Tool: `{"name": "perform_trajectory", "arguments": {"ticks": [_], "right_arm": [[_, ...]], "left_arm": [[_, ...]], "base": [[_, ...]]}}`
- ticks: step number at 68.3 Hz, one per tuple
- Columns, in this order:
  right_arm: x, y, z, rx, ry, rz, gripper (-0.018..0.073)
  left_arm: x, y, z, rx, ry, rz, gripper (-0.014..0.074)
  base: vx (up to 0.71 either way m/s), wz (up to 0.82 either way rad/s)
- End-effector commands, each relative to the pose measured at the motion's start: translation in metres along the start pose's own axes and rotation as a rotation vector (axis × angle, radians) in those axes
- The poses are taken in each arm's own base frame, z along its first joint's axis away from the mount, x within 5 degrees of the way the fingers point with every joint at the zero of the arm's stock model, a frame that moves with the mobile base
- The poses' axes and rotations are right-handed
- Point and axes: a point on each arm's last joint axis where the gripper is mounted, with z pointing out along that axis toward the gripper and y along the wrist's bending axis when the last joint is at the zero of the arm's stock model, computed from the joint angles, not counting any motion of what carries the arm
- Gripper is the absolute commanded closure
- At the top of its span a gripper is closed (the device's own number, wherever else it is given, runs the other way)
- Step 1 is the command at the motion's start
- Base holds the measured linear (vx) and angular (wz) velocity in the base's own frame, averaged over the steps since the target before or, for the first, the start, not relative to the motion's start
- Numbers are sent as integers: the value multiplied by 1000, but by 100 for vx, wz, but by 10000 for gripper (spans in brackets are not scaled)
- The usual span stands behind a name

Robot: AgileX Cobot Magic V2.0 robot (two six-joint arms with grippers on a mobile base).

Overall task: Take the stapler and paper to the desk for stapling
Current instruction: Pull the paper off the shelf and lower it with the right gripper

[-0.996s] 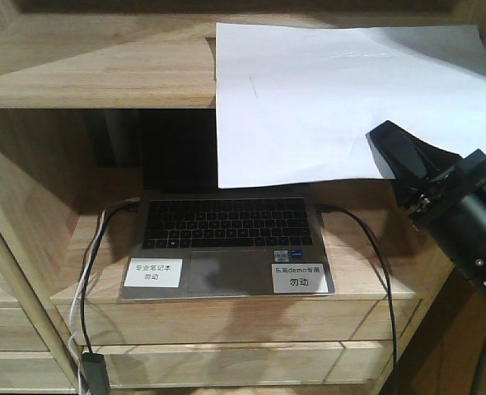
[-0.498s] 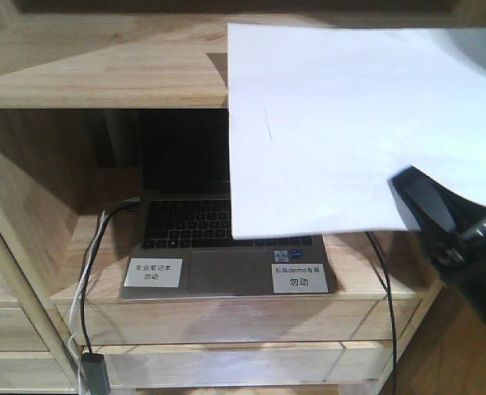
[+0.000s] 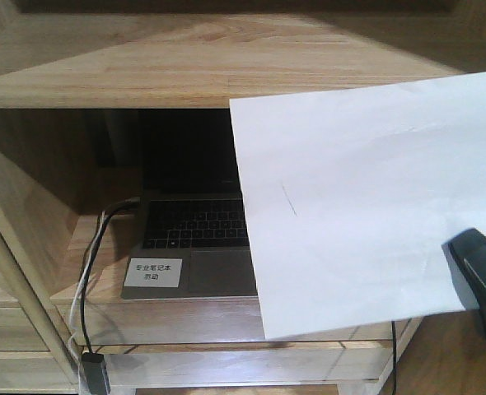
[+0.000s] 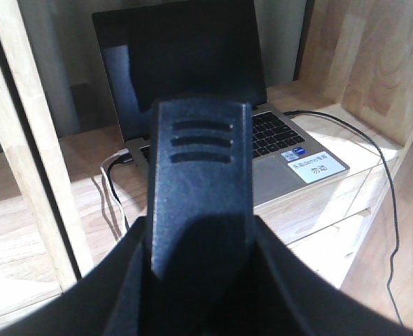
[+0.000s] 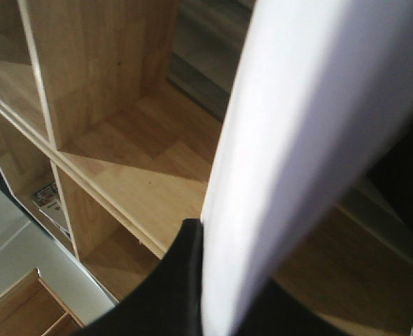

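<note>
The right gripper (image 3: 478,284) is pinching the paper (image 3: 358,206) by its lower right corner, at the lower right of the front view. Only one black finger is showing there, lying over the sheet's edge. The sheet is hanging in the air, tilted, in front of the wooden shelf unit (image 3: 144,66). It is covering the right half of the open laptop (image 3: 189,239) sitting in the compartment below the top board.

The right wrist view is giving what the front view hides. The paper (image 5: 311,126) is running edge-on up the frame, blurred, with the black fingers (image 5: 182,280) closing on it from both sides at the bottom.

The left wrist view is looking into the laptop (image 4: 192,70) compartment. It is showing the dark screen, the keyboard, a white label (image 4: 318,169) on the palm rest and a black cable (image 4: 385,189) trailing off to the right. The left gripper (image 4: 199,196) is filling the middle of that frame as one black slotted piece between two dark flanks. I cannot tell how far its fingers are parted, or whether anything is sitting between them.
</note>
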Motion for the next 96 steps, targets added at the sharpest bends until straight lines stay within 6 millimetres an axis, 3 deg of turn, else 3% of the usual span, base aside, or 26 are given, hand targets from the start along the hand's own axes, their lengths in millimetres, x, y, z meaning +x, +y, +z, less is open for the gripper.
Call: {"name": "perform_trajectory", "arguments": {"ticks": [1,14,96], "right_arm": [[-4,21,-4,-215,-53,-19,561],[0,17,-15,-199,-55,-7,561],[2,12,-14,-148,-35,-28,561]], "left_arm": [[-17,-1,-4,10,-123,-5,603],[-17,-1,-4,10,-123,-5,603],[-17,-1,-4,10,-123,-5,603]], "base": [[0,0],[0,0],[0,0]]}}
